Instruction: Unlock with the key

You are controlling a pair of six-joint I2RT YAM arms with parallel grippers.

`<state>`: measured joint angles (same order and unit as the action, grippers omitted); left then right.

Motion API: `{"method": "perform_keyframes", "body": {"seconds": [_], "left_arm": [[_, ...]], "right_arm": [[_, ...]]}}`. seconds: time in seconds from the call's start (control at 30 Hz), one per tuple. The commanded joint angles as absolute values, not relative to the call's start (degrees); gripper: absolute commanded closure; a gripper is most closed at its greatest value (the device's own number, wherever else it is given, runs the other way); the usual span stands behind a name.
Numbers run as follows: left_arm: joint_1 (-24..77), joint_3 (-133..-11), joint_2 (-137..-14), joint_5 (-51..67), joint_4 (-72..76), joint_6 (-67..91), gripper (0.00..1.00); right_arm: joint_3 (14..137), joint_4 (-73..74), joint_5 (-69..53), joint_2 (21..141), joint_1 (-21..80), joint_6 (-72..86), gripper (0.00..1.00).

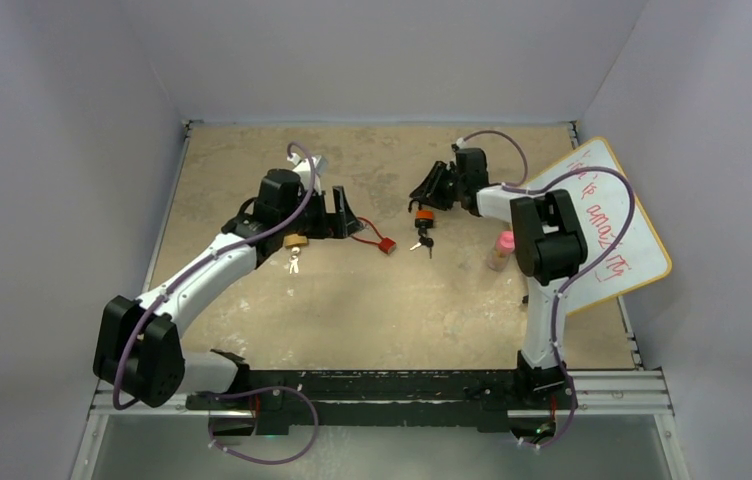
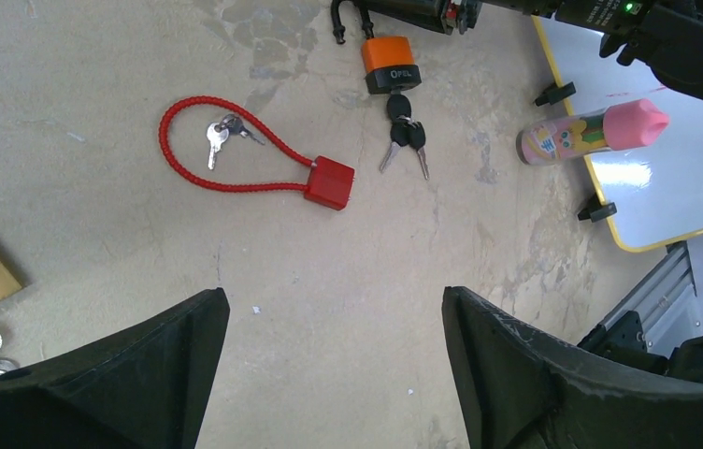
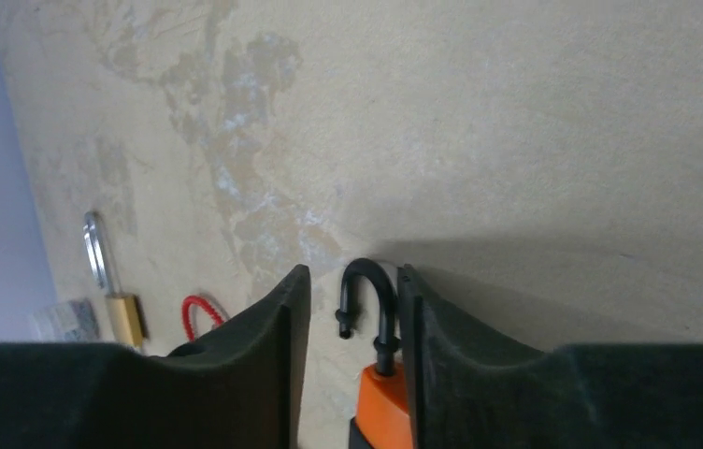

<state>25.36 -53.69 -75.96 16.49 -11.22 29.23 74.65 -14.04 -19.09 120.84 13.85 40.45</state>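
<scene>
Slightly parted around the black hooked shackle (image 3: pixel 385 313) of the orange block padlock (image 2: pixel 391 64), the right gripper (image 3: pixel 352 276) might snag it; the left gripper (image 2: pixel 334 295) gapes empty.

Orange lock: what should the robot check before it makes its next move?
1. Keys in the orange lock: ok, they hang from its bottom end.
2. Shackle popped out: ok, one end is free.
3. Right hand loose around the shackle: ok, fingers apart, with a gap on one side.
4. Right hand touching the shackle: cannot tell.
5. Left hand open and empty: ok.
6. Pink bottle away from the lock: ok.
</scene>
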Motion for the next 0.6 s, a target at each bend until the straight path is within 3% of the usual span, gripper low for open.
{"method": "perform_keyframes", "body": {"seconds": [0.0, 0.07, 0.17, 0.57], "left_arm": [[23.34, -56.56, -76.2, 18.68, -9.61, 27.46, 0.14], [22.52, -56.52, -75.93, 18.3, -10.19, 27.76, 0.15], [21.58, -55.86, -74.62, 16.82, -11.01, 28.36, 0.15], [21.09, -50.97, -65.2, 5.49, -13.41, 31.28, 0.16]], "right_arm": [[77.95, -11.98, -19.12, 119.23, 13.24, 34.65, 0.49], [77.16, -11.12, -15.18, 116.1, 13.31, 32.79, 0.39], [75.78, -9.01, -9.63, 110.77, 13.67, 30.9, 0.31], [75.5, 4.35, -3.15, 107.16, 29.17, 15.2, 0.29]]}}
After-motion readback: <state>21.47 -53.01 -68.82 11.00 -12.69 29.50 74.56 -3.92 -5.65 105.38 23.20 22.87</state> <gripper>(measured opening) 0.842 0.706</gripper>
